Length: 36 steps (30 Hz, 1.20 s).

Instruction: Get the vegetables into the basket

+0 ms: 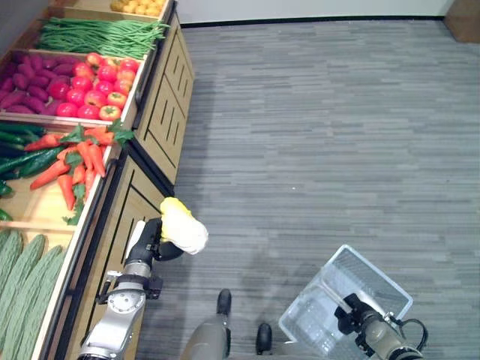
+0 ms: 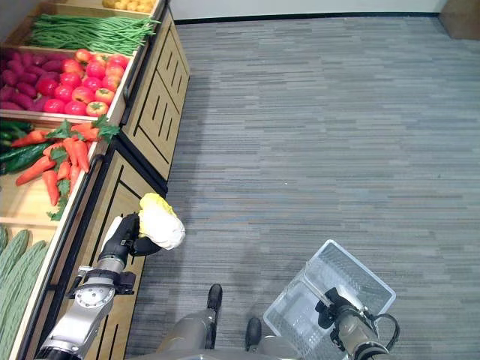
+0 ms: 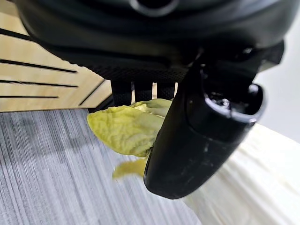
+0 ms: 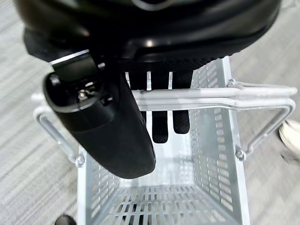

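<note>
Left hand [image 1: 159,241]: fingers [image 3: 140,92] and thumb curled round a pale yellow-white cabbage [image 1: 183,226]. The left wrist view shows crinkled yellow-green leaf between thumb and fingers, and pale stalk beyond. The cabbage is held in the air just off the front of the wooden produce stand [image 1: 161,97], over grey carpet floor [image 1: 330,127].

Right hand [image 1: 357,316]: fingers [image 4: 159,124] hooked over the metal handles [image 4: 211,93] of a pale slotted plastic basket [image 1: 375,281], thumb closing on the near side of the handles. The basket hangs well right of the stand, above the floor. Nothing lies inside it; its slotted bottom and walls are bare in the right wrist view.

Stand compartments, running away from the cabbage:
- Nearest: long pale-green ridged gourds [image 1: 22,274], lying lengthwise.
- Next: orange carrots [image 1: 79,165] with green tops, loosely heaped toward the front edge; dark green cucumbers [image 1: 22,154] behind them at the far side of the same bin.
- Next: red tomatoes or apples [image 1: 97,86] (cannot tell which) on the front side, purple-magenta roots [image 1: 26,82] packed beside them.
- Next: green beans [image 1: 101,36] in a long bundle across the bin.
- Farthest: small yellow round produce [image 1: 139,6], partly cut off at the picture's edge.

No readable labels or writing on the stand, the basket or the produce. The stand's front has slatted wooden panels with dark trim.
</note>
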### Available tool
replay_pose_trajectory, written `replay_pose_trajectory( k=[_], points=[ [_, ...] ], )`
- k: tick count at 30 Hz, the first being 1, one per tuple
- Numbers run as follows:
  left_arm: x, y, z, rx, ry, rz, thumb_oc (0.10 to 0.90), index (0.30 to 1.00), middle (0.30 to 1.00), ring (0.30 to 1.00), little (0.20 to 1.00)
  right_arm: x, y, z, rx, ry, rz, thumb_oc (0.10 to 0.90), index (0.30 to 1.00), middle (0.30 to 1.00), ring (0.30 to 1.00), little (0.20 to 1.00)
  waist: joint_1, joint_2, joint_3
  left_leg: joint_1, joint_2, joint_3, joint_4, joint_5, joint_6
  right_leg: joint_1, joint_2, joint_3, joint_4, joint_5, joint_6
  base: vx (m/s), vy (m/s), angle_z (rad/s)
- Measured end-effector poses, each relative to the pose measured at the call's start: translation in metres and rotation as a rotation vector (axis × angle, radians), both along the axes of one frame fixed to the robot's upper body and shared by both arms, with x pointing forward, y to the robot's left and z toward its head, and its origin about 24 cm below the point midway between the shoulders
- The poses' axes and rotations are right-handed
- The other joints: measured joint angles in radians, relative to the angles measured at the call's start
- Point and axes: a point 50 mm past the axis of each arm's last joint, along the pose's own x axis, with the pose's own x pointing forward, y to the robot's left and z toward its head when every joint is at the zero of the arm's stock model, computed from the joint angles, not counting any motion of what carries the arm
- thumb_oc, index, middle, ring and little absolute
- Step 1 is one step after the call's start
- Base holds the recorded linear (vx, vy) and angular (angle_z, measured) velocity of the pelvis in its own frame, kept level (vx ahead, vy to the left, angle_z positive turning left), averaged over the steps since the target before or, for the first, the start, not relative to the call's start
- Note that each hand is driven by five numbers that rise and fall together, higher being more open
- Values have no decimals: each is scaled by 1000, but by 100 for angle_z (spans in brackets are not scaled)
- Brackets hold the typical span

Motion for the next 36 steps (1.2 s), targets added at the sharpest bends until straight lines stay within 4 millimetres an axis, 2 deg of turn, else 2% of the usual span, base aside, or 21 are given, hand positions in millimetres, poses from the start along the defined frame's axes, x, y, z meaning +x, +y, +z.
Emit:
replay_pose_trajectory(
  k=[2,5,12,16,19,23,26,36],
  points=[
    [4,-4,-5,2,17,-18,400,300,300,300,300,-10,8,-7,27,35,-38,400,300,300,300,300,4,7,-1,50,-8,18,-39,0,11,17,-13,12,24,-22,34,54,249,1],
    [3,-4,-18,14,84,-15,400,300,300,300,300,0,15,-5,48,1,-29,400,300,300,300,300,10,16,-1,78,-20,29,-39,-19,34,18,-34,26,69,-47,71,45,202,-11],
    [2,-4,-26,53,130,-27,400,300,300,300,300,45,26,16,73,-153,29,400,300,300,300,300,27,19,-5,80,-23,42,-40,-67,31,26,-38,27,44,-51,68,45,129,-5],
    [3,-5,-34,62,171,-36,400,300,300,300,300,64,34,28,92,-225,60,400,300,300,300,300,30,7,-16,80,-32,42,-40,-67,31,26,-46,30,44,-51,67,30,79,0],
    [4,-9,-41,135,235,-106,400,300,300,300,300,80,37,37,94,-267,80,400,300,300,300,300,30,1,-34,79,-40,38,-41,-67,36,27,-54,28,45,-51,67,37,40,4],
    [11,-16,-38,199,231,-183,400,300,300,300,300,91,41,44,87,-287,106,400,300,300,300,300,33,-19,-53,78,-49,25,-40,-65,40,33,-60,15,41,-51,67,41,15,11],
    [23,-25,-35,278,235,-261,400,300,300,300,300,107,43,54,71,-319,131,400,300,300,300,300,35,-19,-55,78,-52,17,-40,-61,44,39,-61,6,31,-51,67,22,2,9],
    [47,-38,-15,519,188,-427,400,300,300,300,300,120,48,64,42,-327,159,400,300,300,300,300,43,-13,-60,66,-52,5,-40,-61,43,43,-57,-9,9,-51,67,9,-14,4]
  ],
)
